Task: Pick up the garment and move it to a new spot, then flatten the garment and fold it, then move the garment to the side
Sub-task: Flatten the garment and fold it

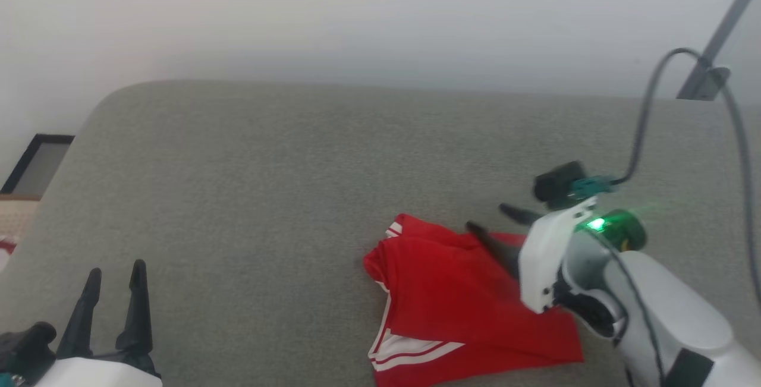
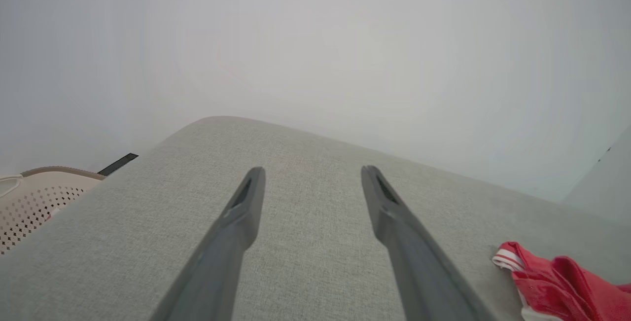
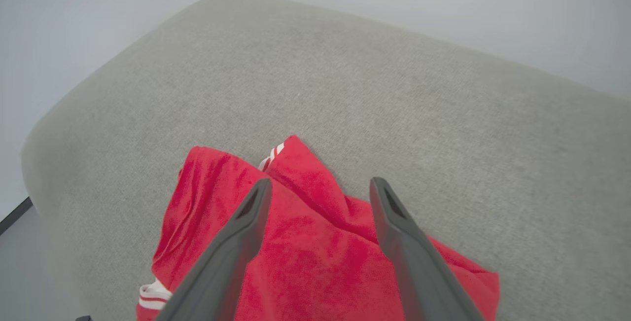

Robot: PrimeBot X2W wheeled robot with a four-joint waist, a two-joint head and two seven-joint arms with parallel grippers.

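While the garment (image 1: 469, 298) lies loosely folded on the cushion (image 1: 267, 167), toward its near right part, you have your right gripper (image 1: 486, 216) spread wide just above the cloth, holding nothing. Your left gripper (image 1: 116, 268) is likewise open and empty, over the cushion's near left corner. I judge moving the garment due next. The basket (image 2: 39, 197) stands beside the cushion's left edge; contents unclear.

Red garment (image 1: 464, 298) lies loosely folded on the grey cushion (image 1: 267, 185). Right gripper (image 1: 486, 217) is over its far edge, fingers spread. Left gripper (image 1: 116, 268) sits lower left, fingers apart.
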